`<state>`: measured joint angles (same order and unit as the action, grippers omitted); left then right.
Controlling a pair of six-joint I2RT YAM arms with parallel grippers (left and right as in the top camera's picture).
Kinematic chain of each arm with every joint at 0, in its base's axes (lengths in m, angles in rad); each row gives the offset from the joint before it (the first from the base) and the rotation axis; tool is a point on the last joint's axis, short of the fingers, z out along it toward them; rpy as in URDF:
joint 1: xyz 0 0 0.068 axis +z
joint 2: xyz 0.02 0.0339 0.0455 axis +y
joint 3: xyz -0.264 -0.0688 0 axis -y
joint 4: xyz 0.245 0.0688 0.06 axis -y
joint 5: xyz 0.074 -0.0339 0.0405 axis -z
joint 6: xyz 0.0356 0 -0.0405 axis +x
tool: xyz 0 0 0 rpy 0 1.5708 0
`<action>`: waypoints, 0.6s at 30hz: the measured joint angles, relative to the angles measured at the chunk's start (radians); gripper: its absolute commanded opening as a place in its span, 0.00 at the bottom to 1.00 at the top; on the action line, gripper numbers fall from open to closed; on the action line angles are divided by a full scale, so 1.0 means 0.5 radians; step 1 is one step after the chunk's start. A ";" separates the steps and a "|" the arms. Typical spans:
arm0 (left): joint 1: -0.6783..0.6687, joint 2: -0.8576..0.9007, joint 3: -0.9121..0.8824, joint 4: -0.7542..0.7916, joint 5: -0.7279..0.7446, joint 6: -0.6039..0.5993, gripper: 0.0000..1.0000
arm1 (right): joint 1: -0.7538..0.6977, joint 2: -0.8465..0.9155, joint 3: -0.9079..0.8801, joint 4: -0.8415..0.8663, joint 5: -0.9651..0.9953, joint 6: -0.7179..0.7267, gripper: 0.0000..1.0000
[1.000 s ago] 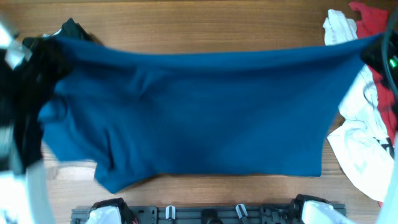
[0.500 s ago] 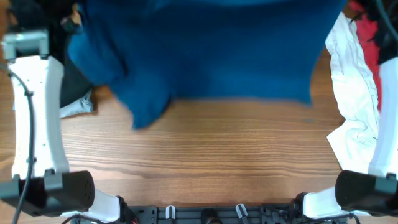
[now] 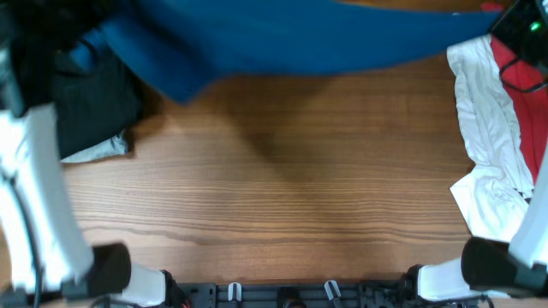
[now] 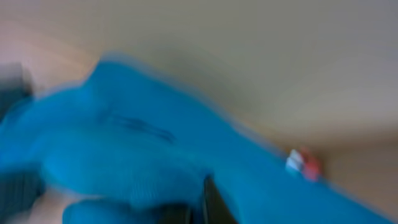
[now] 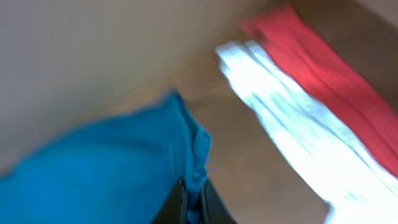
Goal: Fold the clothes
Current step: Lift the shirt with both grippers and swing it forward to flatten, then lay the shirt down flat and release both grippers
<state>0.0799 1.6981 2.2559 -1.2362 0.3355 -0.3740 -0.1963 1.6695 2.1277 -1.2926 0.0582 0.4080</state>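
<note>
The royal-blue shirt (image 3: 282, 38) hangs stretched in a band across the far side of the table, held up at both ends. My left gripper (image 4: 200, 208) is shut on one bunched edge of the shirt (image 4: 143, 155), in a blurred view. My right gripper (image 5: 194, 202) is shut on a pinched fold at the other end of the shirt (image 5: 118, 168). A lower corner of the shirt droops at the left in the overhead view. Other clothes lie at the sides: a black garment (image 3: 94, 103), a white one (image 3: 488, 111) and a red one (image 3: 524, 70).
A pale cloth (image 3: 98, 151) pokes out from under the black garment at the left. The white links of my left arm (image 3: 38, 188) and right arm (image 3: 531, 231) run along the table's sides. The arm bases and a black rail (image 3: 282, 295) line the near edge.
Both arms have carried the blue shirt away from the near edge to the far side. The wooden tabletop it covered now shows. The black garment at the left is uncovered.
</note>
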 measured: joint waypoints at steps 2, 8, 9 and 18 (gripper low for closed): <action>-0.083 0.184 -0.023 -0.272 -0.002 0.084 0.04 | -0.001 0.074 -0.063 -0.113 0.096 -0.038 0.04; -0.296 0.684 -0.056 -0.799 -0.085 0.240 0.04 | 0.000 0.195 -0.361 -0.166 0.116 -0.172 0.04; -0.327 0.755 -0.061 -0.858 -0.117 0.253 0.04 | 0.000 0.198 -0.433 -0.168 0.108 -0.194 0.04; -0.439 0.857 -0.419 -0.890 -0.385 0.249 0.04 | 0.000 0.200 -0.953 -0.160 0.039 -0.291 0.04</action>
<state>-0.1398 2.1265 2.0464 -1.6814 0.1429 -0.2493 -0.1963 1.7695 1.6512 -1.3727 0.0776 0.2623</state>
